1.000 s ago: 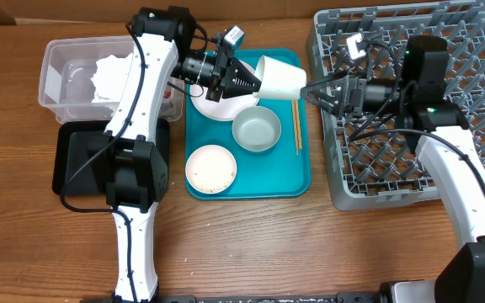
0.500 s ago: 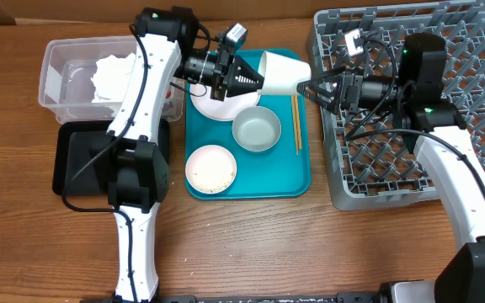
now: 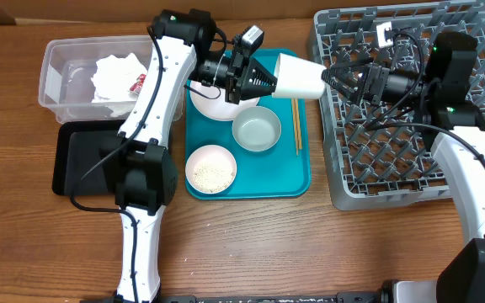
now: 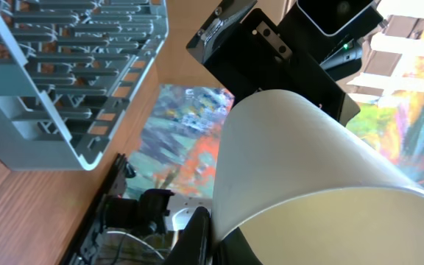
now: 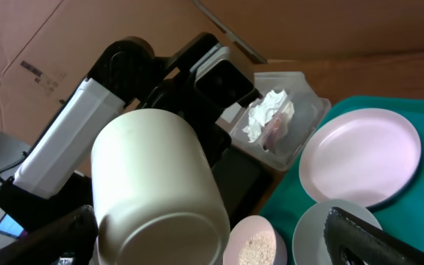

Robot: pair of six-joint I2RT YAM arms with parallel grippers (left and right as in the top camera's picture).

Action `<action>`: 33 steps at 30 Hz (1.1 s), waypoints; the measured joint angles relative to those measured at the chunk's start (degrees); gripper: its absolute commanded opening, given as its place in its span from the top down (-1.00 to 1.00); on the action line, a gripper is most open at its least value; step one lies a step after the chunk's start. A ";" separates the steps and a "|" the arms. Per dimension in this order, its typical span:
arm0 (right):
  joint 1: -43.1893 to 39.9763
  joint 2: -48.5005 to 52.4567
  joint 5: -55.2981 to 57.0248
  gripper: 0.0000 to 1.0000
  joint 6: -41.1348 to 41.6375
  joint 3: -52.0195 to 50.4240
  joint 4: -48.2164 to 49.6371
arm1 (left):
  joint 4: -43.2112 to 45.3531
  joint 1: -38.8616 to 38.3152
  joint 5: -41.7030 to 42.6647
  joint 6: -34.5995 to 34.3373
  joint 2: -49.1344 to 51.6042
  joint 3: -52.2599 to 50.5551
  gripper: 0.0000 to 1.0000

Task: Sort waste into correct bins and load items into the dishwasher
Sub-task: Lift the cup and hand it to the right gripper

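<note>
I have the cup in the air, lying on its side above the right edge of the teal tray, just beside the rack. My left gripper is clenched on its rim, one finger inside the mouth. The base points at my right gripper, whose jaws are spread wide, one finger on either side in the wrist view. They look close to the base, but I cannot tell if they touch it.

I judge the cup light and stiff, with a smooth, slippery wall. I cannot tell whether it is ceramic or plastic, so I treat it as breakable. The tapered body could squirt out of a pinch near the base. I would close the right jaws across the body, well past the base, and only then release the left.
</note>
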 measured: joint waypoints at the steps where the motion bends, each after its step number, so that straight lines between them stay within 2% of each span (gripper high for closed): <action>1: 0.24 0.00 -0.35 -0.88 -0.07 0.00 0.48 | 0.00 -0.15 0.22 -0.02 0.00 0.00 0.92; 12: 2.97 0.00 -4.11 -0.60 0.04 0.00 2.62 | 0.00 -1.62 1.27 -0.20 0.00 0.00 0.92; 17: 4.33 0.00 -4.79 -0.14 0.13 0.09 2.99 | -0.09 -1.79 1.33 -0.17 0.00 0.00 0.92; 24: 4.31 0.00 -5.09 -0.05 0.55 0.11 3.02 | 0.02 -1.73 1.31 -0.15 0.00 0.00 0.90; 26: 4.31 0.00 -5.16 -0.02 0.57 0.11 3.06 | 0.00 -1.73 1.29 -0.15 0.00 0.00 0.68; 29: 4.55 0.00 -5.20 0.03 0.42 0.11 2.99 | 0.00 -1.95 1.57 -0.20 0.00 0.02 0.21; 33: 4.76 0.00 -5.33 0.12 0.33 0.11 2.97 | 1.25 -2.27 1.79 -0.50 0.00 0.07 -0.10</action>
